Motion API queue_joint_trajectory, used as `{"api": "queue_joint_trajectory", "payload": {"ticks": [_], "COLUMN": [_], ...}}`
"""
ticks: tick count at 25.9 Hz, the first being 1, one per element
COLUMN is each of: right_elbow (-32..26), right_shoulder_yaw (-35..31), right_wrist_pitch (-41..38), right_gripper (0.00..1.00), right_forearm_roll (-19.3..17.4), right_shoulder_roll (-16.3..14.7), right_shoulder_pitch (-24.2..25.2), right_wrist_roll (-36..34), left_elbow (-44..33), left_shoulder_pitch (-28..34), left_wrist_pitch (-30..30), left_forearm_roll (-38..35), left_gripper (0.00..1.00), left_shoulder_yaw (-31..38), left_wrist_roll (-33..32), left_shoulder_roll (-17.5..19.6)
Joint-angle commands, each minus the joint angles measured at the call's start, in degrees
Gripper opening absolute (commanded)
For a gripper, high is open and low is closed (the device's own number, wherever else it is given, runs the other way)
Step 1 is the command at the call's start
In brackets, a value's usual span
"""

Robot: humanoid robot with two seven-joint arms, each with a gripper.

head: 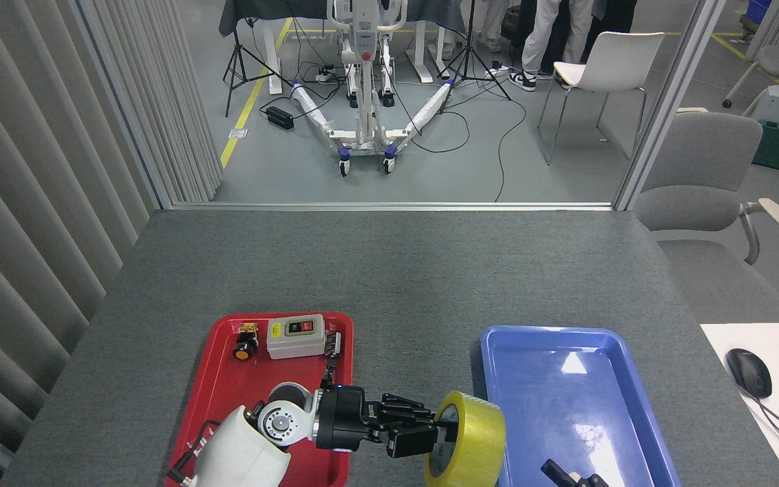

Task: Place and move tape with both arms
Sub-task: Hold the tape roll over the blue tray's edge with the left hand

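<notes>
Nearest the view's bottom edge, only the black tip of the right gripper [569,473] shows over the blue tray [623,352]; whether it is parted cannot be told. Just left, the left gripper [430,433] grasps the tape [474,439], jaws clenched through its core, axis roughly horizontal, between the trays. Farther back sits the red tray [227,379].

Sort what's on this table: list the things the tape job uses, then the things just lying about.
In use:
- tape, held by the left tool
- right tool, barely in view over the blue tray

Lying about:
- red tray
- grey switch box
- orange push button
- mouse
</notes>
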Motion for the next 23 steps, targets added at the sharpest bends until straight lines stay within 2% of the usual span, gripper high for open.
{"api": "queue_joint_trajectory", "payload": {"ticks": [1,7,23], "right_elbow": [0.0,-0.09,0.0], "right_shoulder_yaw": [2.19,6.23,7.81], "right_wrist_pitch": [0.0,0.0,0.0], "right_gripper": [1.0,1.0,1.0], "right_forearm_roll": [-0.03,-0.03,0.23], "right_shoulder_roll": [-0.11,0.06,0.59], "right_shoulder_pitch": [-0.3,-0.66,-2.41], "right_wrist_roll": [-0.04,-0.04,0.05], "left_elbow": [0.0,-0.18,0.17], "left_shoulder_pitch": [0.0,0.09,1.49], "left_wrist_pitch": [-0.01,-0.01,-0.01], "left_forearm_roll": [0.05,0.05,-0.74], "left_gripper": [0.0,0.0,0.0], "left_shoulder_yaw": [-0.08,0.01,-1.66], "left_wrist_roll": [-0.01,-0.01,-0.01], "left_shoulder_roll": [0.0,0.44,-0.09]}}
